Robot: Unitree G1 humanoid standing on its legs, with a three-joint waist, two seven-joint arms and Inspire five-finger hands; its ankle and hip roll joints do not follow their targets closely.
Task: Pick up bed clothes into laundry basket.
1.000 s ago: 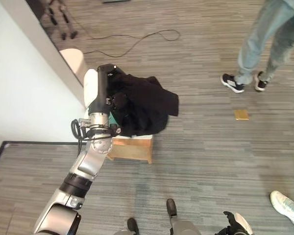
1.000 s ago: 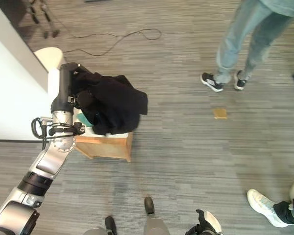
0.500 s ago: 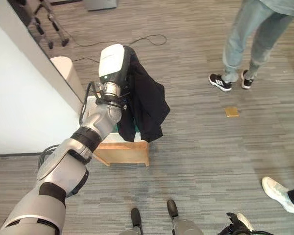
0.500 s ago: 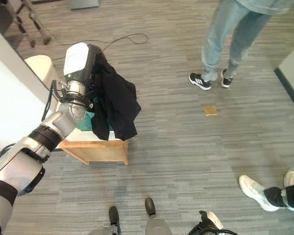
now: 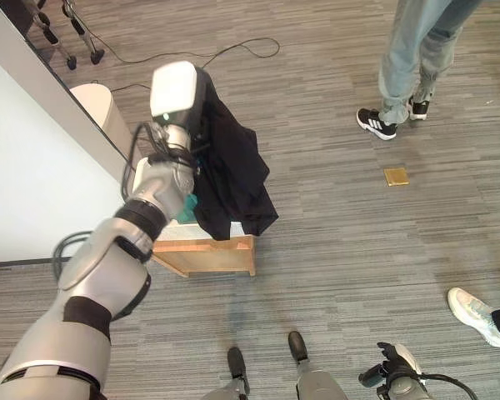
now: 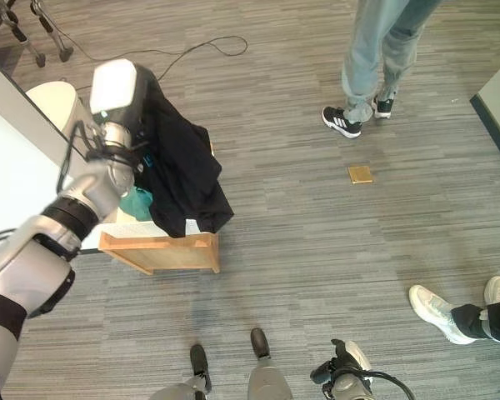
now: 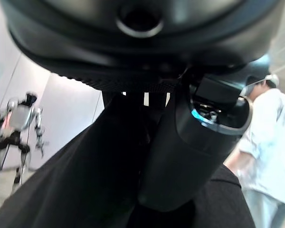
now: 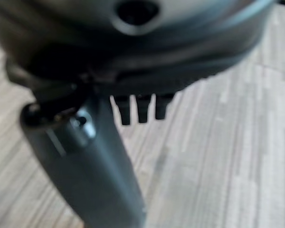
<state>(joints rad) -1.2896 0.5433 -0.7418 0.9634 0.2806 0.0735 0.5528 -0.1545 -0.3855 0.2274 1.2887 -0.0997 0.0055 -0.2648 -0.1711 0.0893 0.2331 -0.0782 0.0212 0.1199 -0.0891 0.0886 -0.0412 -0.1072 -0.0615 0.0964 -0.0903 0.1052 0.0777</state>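
A black garment [image 5: 233,171] hangs from my raised left hand [image 5: 202,83], its lower end draping onto a white basket on a wooden stool. In the left wrist view the thumb [image 7: 190,142] presses the black cloth [image 7: 85,180] against the curled fingers, so that hand is shut on it. A teal cloth [image 5: 186,208] lies in the basket beside the garment. My right hand [image 5: 392,371] hangs low near the floor, holding nothing, with its thumb [image 8: 99,166] and fingers relaxed.
A white panel [image 5: 33,167] runs along the left, with a beige round bin [image 5: 96,104] beside it. A person in jeans and black sneakers [image 5: 383,125] stands at the far right. A small yellow square [image 5: 396,177] lies on the floor. Another person's white shoe [image 5: 475,308] shows at the right edge.
My left arm has turned and shifted the black garment sideways over the basket, from a heap on top to hanging from the raised hand. The camera has shifted too.
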